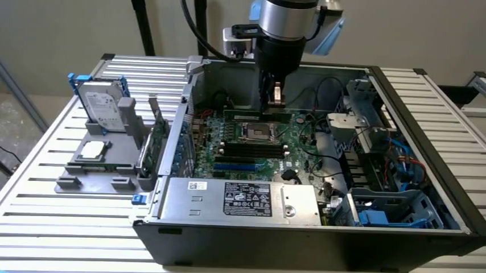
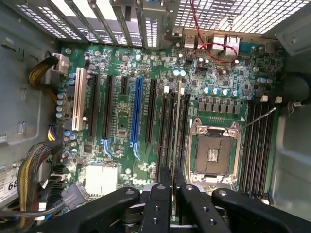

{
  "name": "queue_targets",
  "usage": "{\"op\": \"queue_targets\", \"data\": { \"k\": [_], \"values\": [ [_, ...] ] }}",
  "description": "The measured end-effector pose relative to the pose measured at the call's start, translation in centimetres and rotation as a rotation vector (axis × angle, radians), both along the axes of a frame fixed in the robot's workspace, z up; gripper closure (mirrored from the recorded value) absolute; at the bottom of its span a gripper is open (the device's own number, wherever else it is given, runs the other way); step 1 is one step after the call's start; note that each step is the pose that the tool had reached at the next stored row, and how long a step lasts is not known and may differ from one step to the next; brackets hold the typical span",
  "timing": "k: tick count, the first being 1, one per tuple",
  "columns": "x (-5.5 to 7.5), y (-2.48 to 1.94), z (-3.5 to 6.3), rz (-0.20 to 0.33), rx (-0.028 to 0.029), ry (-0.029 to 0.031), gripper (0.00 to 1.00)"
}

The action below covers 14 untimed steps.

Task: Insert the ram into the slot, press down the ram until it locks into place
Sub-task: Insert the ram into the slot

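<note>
1. The tool (image 1: 277,98) is pinched narrow on the ram (image 1: 256,115), holding it edge-down inside the open case (image 1: 304,239), beside the CPU socket (image 1: 254,132)
2. In the wrist view the ram's edge runs along the slot (image 2: 171,138); can't tell if it's touching yet
3. Imo: hold it parallel to the slot and push straight down, both ends evenly
4. The blue slot (image 2: 137,111) and red cable (image 2: 209,48) are nearby but don't look to be blocking. The hard drive (image 1: 102,108) sits out on the worktop (image 1: 45,170), well apart
</note>
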<state>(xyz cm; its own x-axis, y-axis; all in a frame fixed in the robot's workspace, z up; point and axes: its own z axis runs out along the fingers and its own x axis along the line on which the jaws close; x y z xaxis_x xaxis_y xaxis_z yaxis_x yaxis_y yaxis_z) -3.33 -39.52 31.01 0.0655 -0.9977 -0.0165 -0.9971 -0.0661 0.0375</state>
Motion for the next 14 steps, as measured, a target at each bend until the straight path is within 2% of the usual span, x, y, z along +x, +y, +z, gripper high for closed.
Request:
{"op": "queue_targets", "data": {
  "k": [14],
  "values": [
    [0.0,0.15,-2.56,0.000,0.0001,0.0000,0.86]
  ]
}}
